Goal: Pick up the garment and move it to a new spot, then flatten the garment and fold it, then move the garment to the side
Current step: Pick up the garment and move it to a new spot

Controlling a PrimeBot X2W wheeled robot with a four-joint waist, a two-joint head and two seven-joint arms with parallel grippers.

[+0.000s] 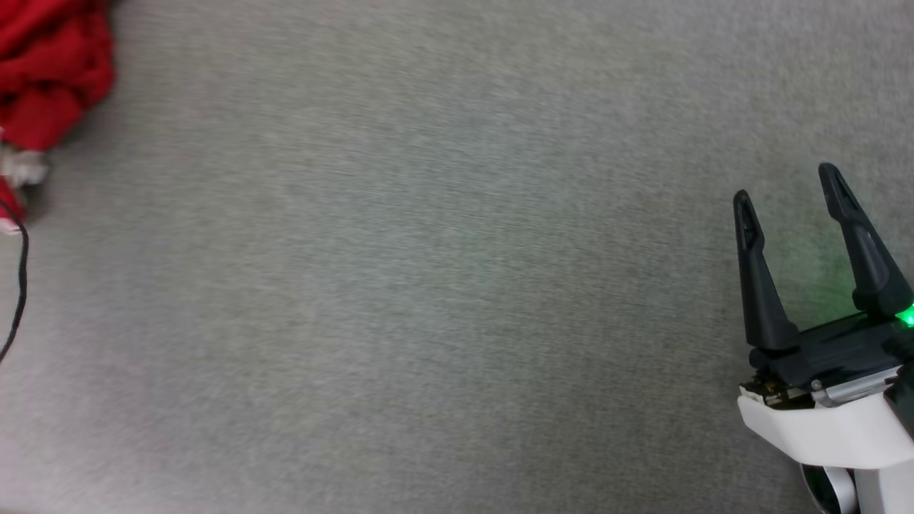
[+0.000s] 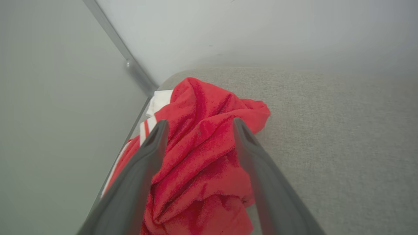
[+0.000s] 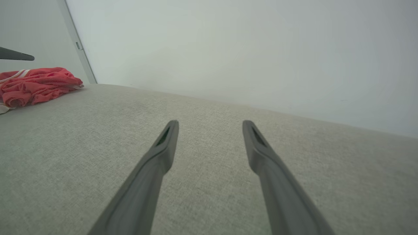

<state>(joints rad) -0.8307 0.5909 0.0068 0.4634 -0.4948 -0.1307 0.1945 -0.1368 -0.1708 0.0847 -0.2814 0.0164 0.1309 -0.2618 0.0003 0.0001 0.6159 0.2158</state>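
Garment (image 2: 202, 156) heaped, axis perhaps along surface (image 1: 428, 285) edge; left gripper (image 2: 199, 125), right gripper (image 1: 785, 183) both spread.

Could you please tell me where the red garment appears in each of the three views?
Head view: garment bunched in the upper left corner.
Left wrist view: centre, seen between the open left tool's fingers.
Right wrist view: far left edge, crumpled.
Shared landmark: the grey fabric surface beneath it in all three.
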